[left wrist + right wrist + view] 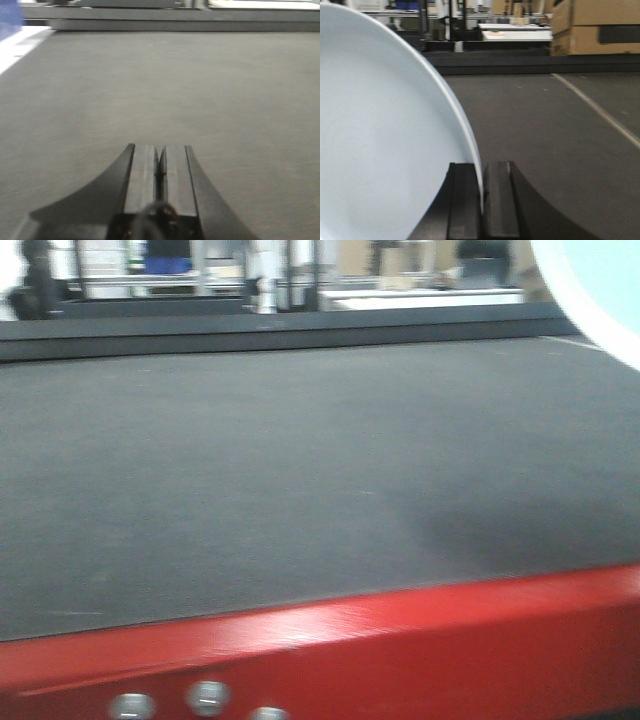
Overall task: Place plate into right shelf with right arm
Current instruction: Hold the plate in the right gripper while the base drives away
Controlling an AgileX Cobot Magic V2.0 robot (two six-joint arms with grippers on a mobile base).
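Note:
The plate (380, 140) is pale bluish-white and glossy, and fills the left half of the right wrist view, standing on edge. My right gripper (482, 167) is shut on its rim, with the rim pinched between the two black fingers. A part of the plate (590, 290) shows at the top right corner of the front view, above the table. My left gripper (160, 149) is shut and empty, low over the dark grey table top (160, 90). The right shelf is out of view.
The dark grey table (300, 470) has a red front frame (400, 650) with round metal bolt heads. Cardboard boxes (595, 25) stand at the far right. White tables and dark racks (515, 32) are in the background. A white line (600, 112) crosses the surface on the right.

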